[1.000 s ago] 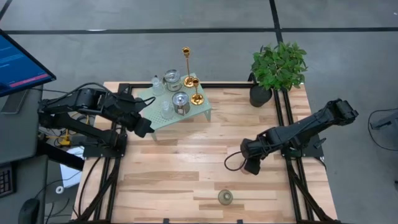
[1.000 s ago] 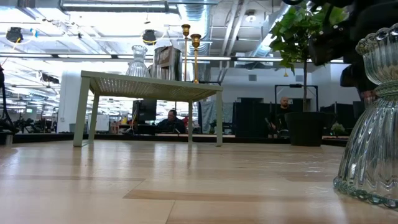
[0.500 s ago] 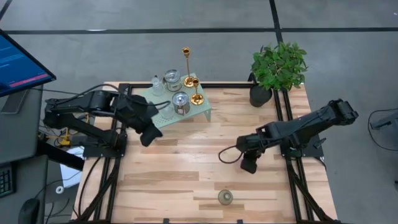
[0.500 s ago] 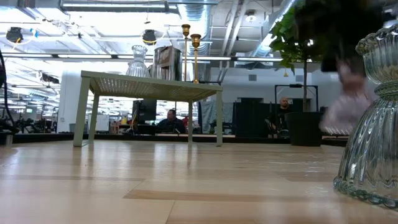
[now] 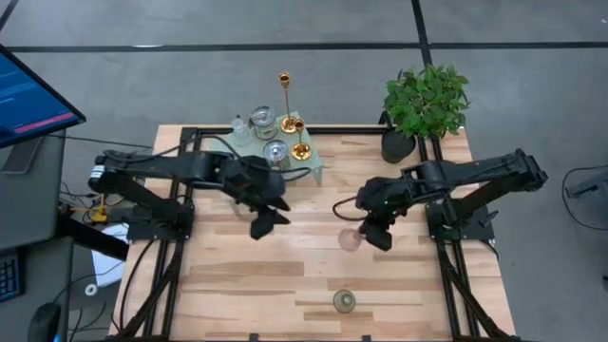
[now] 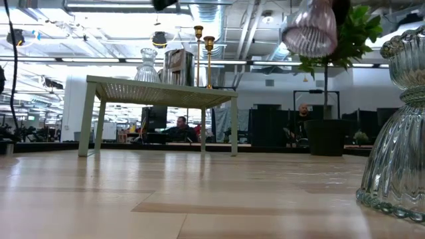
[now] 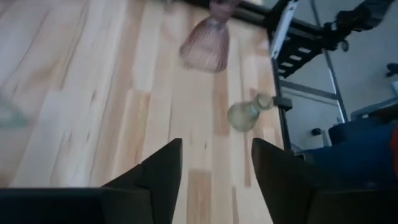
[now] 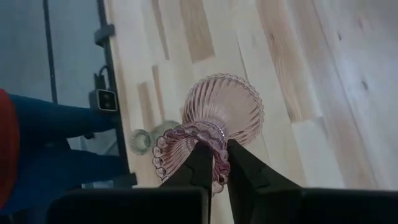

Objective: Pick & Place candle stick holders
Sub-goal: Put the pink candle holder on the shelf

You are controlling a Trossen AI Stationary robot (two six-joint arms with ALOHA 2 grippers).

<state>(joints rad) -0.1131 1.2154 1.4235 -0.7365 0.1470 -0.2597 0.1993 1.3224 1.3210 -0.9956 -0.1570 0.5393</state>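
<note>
My right gripper [image 5: 369, 234] is shut on a pink ribbed glass candle stick holder [image 5: 350, 238], which is high above the table in the low view [image 6: 309, 29]. My left gripper [image 7: 214, 177] hangs open over the table's middle [image 5: 265, 221] with nothing between its fingers. A greenish glass holder [image 5: 344, 302] stands on its foot near the front edge. Two gold candlesticks [image 5: 284, 80] [image 5: 299, 139], a silvery cup [image 5: 275, 154] and clear glass holders [image 5: 261, 122] stand on the mint-green rack [image 5: 311, 169]. My right gripper pinches the pink holder's scalloped top rim [image 8: 214, 148] at one side between its two fingers. The fingers slant down from above. The holder hangs below them, lifted clear of the table and tilted, its flared foot [image 8: 227, 106] turned away from the gripper.
A potted plant [image 5: 425, 100] stands at the far right corner. The rack stands on legs at the far middle [image 6: 159, 94]. Bare wood lies between the two arms and along the near edge.
My right gripper has taken hold of the pink holder and lifted it off the table, drifting a little toward the left edge. My left gripper has swung away from the rack toward the table's middle, rolling as it went, and its fingers now stand apart.
</note>
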